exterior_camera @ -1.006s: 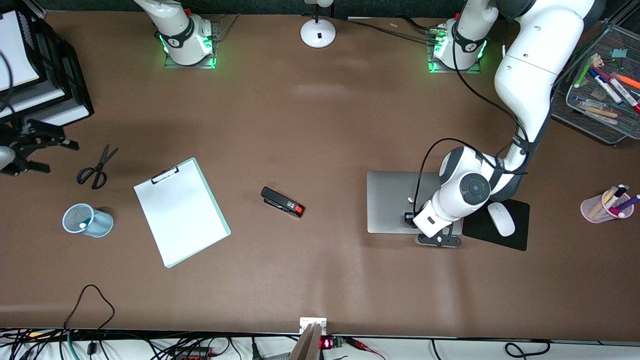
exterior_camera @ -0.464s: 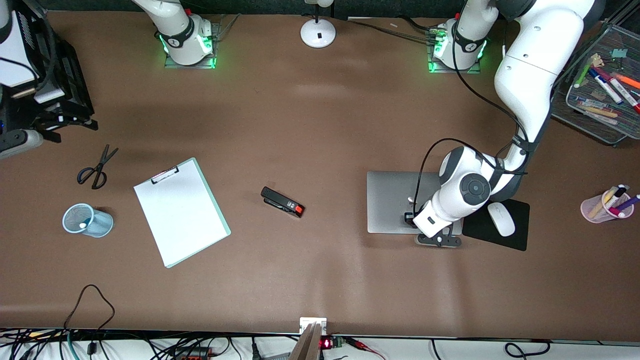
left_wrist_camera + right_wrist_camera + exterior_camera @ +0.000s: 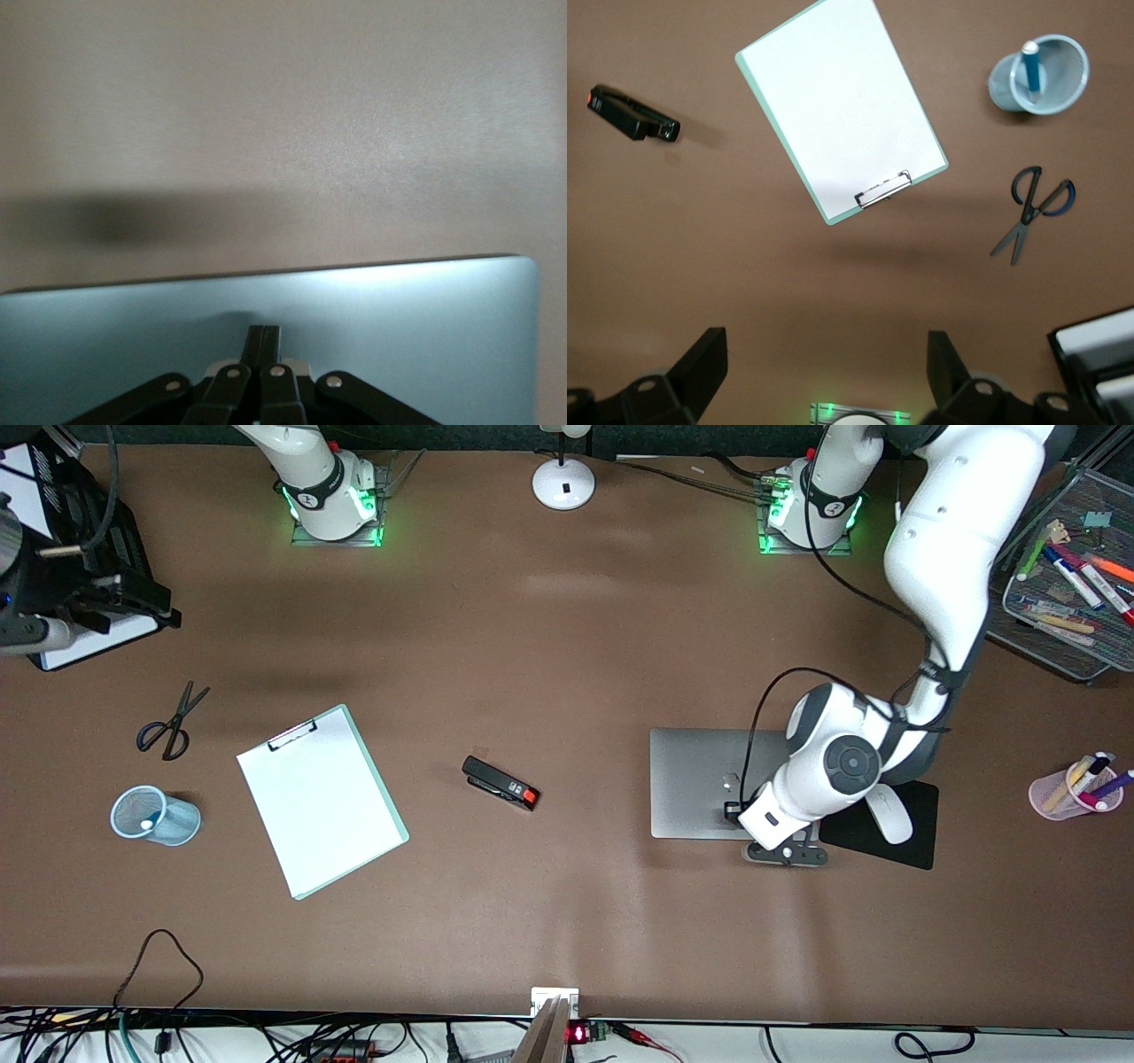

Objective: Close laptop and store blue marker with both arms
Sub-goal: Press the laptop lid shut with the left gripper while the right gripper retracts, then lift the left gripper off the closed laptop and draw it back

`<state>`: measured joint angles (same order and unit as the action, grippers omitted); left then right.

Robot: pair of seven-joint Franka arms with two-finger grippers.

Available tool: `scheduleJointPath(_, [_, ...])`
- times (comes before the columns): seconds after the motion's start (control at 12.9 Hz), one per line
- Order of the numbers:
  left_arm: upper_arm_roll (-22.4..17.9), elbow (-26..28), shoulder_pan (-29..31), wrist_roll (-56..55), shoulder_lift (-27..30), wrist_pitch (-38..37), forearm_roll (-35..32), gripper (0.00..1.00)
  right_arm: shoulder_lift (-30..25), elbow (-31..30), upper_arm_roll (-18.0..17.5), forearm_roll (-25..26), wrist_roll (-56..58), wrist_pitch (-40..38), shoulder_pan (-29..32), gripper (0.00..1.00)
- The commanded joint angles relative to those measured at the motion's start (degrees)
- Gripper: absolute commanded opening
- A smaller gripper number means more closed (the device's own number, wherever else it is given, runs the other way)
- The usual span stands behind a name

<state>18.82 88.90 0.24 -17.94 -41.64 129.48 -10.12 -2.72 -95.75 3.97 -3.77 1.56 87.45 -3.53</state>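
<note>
The laptop [image 3: 700, 779] lies closed on the table, silver lid up; its lid also shows in the left wrist view [image 3: 416, 328]. My left gripper [image 3: 784, 852] is shut and empty, its fingertips [image 3: 263, 335] pressed together just over the lid near the edge nearer the front camera. The blue marker [image 3: 1030, 62] stands in a pale blue mesh cup [image 3: 155, 815] at the right arm's end of the table; its whitish end [image 3: 146, 825] shows in the front view. My right gripper [image 3: 133, 607] is open and empty, raised over the table's corner by the black tray; its fingers [image 3: 700, 363] are spread wide.
A clipboard [image 3: 319, 802], scissors [image 3: 168, 722] and a black stapler [image 3: 500, 782] lie on the table. A white mouse [image 3: 889, 815] sits on a black mouse pad [image 3: 921, 841] beside the laptop. A pink pen cup [image 3: 1067, 790], a mesh tray of markers [image 3: 1063, 629] and a lamp base [image 3: 563, 483] stand around.
My right gripper has moved away from the scissors toward the robots' side, over the black tray. My left arm has shifted slightly toward its own end of the table, with its gripper still at the laptop's edge.
</note>
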Motion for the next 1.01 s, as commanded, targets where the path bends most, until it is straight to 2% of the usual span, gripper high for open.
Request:
scheduleJointPath(0.0, [0.6, -1.6, 0.3, -0.3, 6.8, -11.0, -1.0, 0.0, -6.6, -7.1, -0.8, 1.7, -5.7, 2.6, -0.9, 1.0])
scheduleJointPath(0.23, [0.9, -2.7, 0.4, 2.3, 13.6, -19.7, -0.9, 0.0, -8.7, -7.7, -2.8, 5.6, -7.9, 2.2, -0.8, 1.0])
scheduleJointPath(0.46, [0.5, -3.3, 1.0, 5.0, 20.2, -29.3, 3.0, 0.02, -7.8, -4.5, -2.4, 5.4, -5.7, 2.1, -0.2, 1.0])
scheduleJointPath(0.54, [0.5, -3.3, 2.3, 5.6, 22.3, -32.0, 3.8, 0.07, -6.9, -2.9, -2.3, 5.2, -3.9, 2.1, 0.0, 1.0])
scheduleJointPath(0.62, [0.7, -3.4, 2.7, 5.8, 23.7, -34.4, 3.8, 0.18, -6.2, -1.3, -2.0, 5.0, -1.3, 1.8, 0.1, 1.0])
scheduleJointPath(0.77, [0.5, -3.3, 2.8, 6.0, 26.3, -36.0, 3.8, 0.7, -5.9, -1.2, -1.3, 4.9, -0.6, 1.5, 0.1, 1.0])
scheduleJointPath(0.85, [0.5, -3.4, 2.8, 6.1, 27.1, -35.9, 3.7, 0.9, -5.5, -1.0, -1.2, 4.7, -1.2, 1.7, 0.1, 1.0])
scheduleJointPath(0.93, [0.4, -4.2, 2.9, 6.5, 27.5, -36.1, 3.8, 1.0, -5.0, -0.8, -1.2, 4.8, -1.3, 2.1, 0.1, 1.0])
